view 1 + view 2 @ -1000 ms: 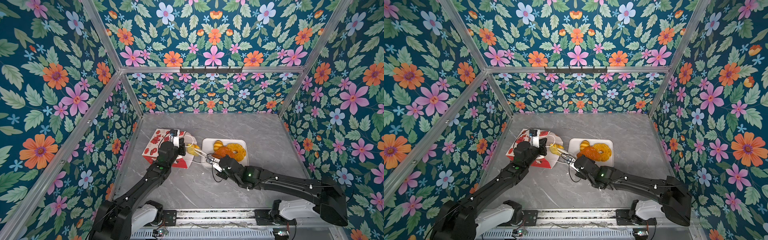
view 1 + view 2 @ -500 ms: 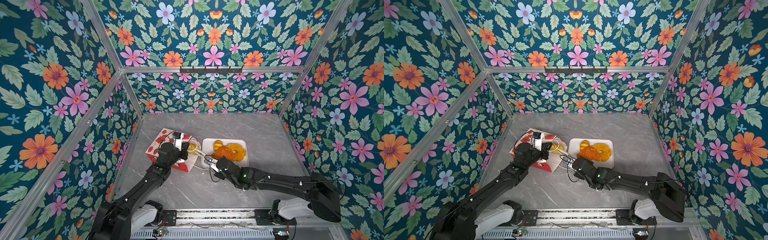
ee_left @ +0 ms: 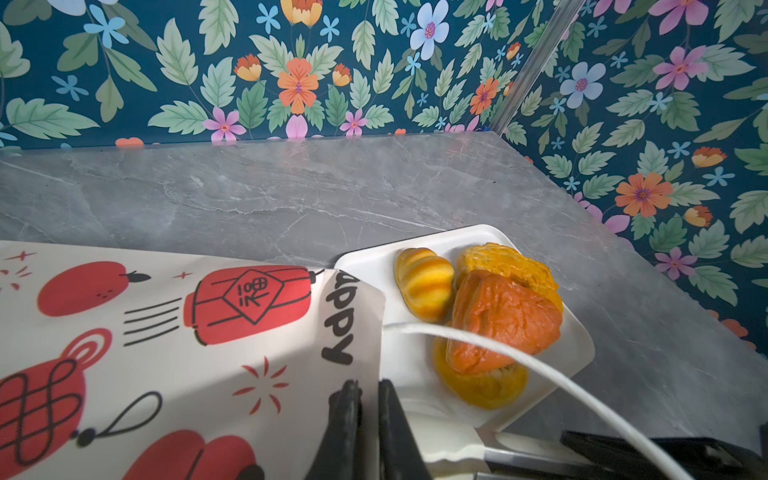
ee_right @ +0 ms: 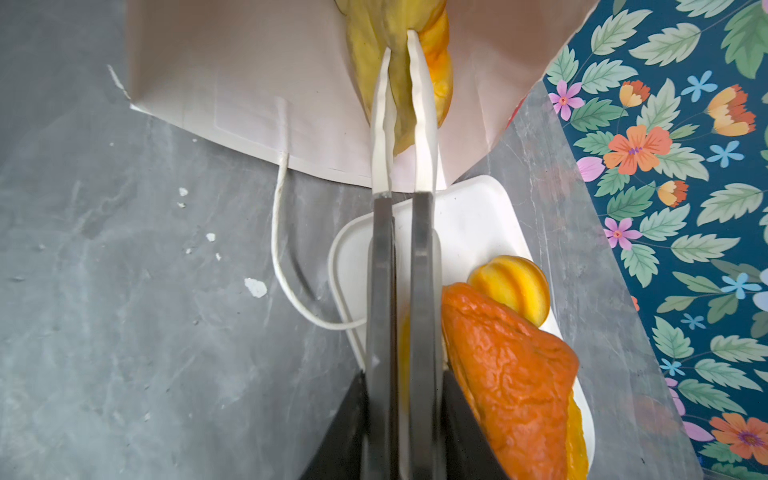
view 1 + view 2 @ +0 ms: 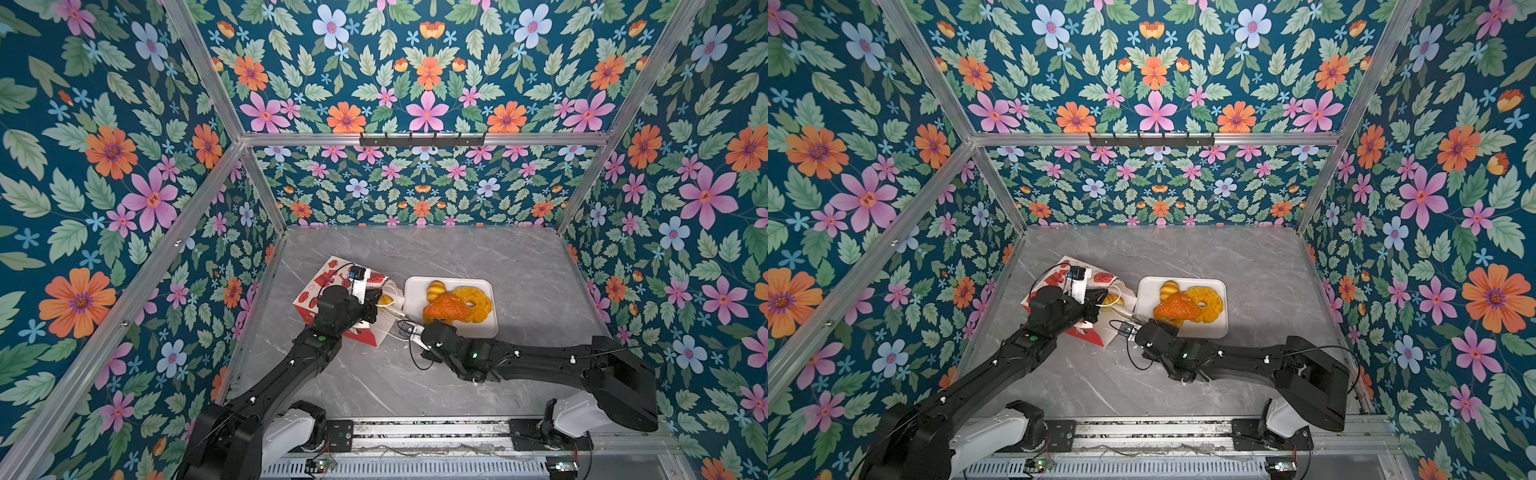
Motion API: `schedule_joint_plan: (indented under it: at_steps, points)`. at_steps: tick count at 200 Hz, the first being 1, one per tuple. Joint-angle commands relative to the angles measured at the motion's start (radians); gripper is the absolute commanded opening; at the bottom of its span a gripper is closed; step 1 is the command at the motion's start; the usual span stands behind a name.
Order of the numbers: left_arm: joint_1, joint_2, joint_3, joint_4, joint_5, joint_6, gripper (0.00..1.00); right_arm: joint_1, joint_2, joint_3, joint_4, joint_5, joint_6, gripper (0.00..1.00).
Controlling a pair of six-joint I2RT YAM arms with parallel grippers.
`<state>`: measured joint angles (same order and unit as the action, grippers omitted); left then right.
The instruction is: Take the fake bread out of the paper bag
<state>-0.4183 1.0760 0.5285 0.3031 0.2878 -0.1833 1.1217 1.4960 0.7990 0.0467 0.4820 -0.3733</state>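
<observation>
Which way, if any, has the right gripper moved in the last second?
Yes. Against the fixed white tray, the right gripper has moved mostly down, toward the table; the tips of its tongs now sit in the bag's mouth.

1. The paper bag (image 5: 328,282) lies on its side on the table (image 5: 478,253), left of the tray (image 5: 415,293).
2. Some breads (image 5: 444,309) sit piled on the tray.
3. One more bread (image 4: 361,54) is inside the bag's mouth, at the tips of the tongs in my right gripper (image 4: 400,41).

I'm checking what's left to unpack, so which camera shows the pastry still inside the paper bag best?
The right wrist view: the yellow pastry sits inside the open paper bag, at the tips of the tongs in the right hand. Both top views show only a sliver of it; the left wrist view hides it.
</observation>
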Motion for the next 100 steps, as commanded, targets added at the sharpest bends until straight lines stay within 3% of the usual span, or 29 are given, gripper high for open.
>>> schedule_joint_plan:
  at_steps: [1,44,100]
  points:
    - [0.000,0.000,0.004,0.008,-0.002,0.005,0.13,0.023,-0.019,-0.004,-0.011,0.014,0.065,0.33]
    - [0.001,0.001,0.001,0.013,-0.004,0.006,0.13,0.045,-0.055,-0.007,-0.106,-0.035,0.160,0.40]
    - [0.000,0.000,-0.006,0.021,-0.004,0.007,0.13,0.050,-0.112,-0.017,-0.170,-0.071,0.201,0.39]
